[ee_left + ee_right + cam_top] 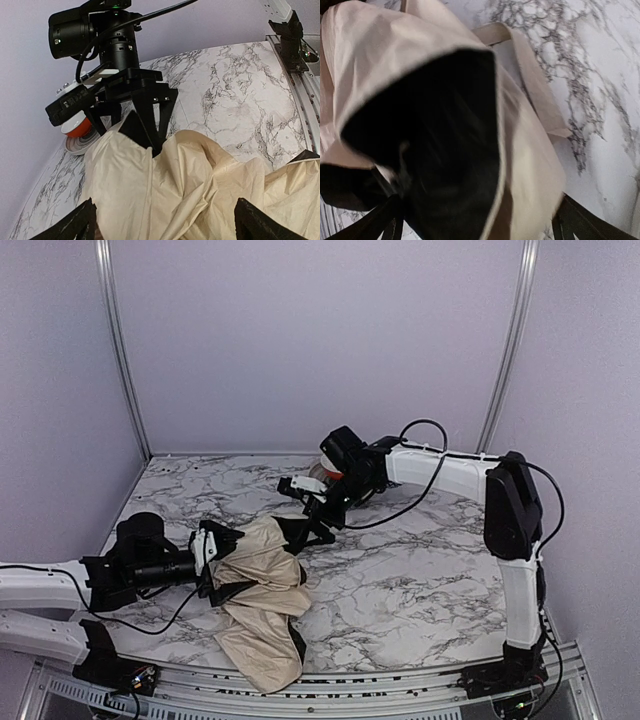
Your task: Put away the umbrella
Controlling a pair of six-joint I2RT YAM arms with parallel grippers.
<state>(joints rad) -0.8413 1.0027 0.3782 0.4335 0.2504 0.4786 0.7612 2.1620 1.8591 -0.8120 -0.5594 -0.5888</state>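
Observation:
The umbrella (pixel 262 625) lies as a loose heap of wrinkled cream-beige fabric on the marble table's near left part, hanging toward the front edge. Its shaft and handle are hidden. My left gripper (pixel 228 568) is open, fingers spread wide on either side of the fabric's left end; in the left wrist view the cloth (pixel 200 190) fills the gap of that gripper (pixel 172 222). My right gripper (pixel 308 525) is open at the heap's far upper corner. In the right wrist view a fold (pixel 385 55) with a black inner side lies between the spread fingers of that gripper (pixel 480 222).
A red-and-white bowl (pixel 326 472) on a grey plate (pixel 75 146) stands at the back behind the right wrist. The umbrella's fabric strap (pixel 535 85) lies on the marble table (pixel 420 570). Purple walls enclose back and sides; a metal rail (pixel 305 100) runs along the front.

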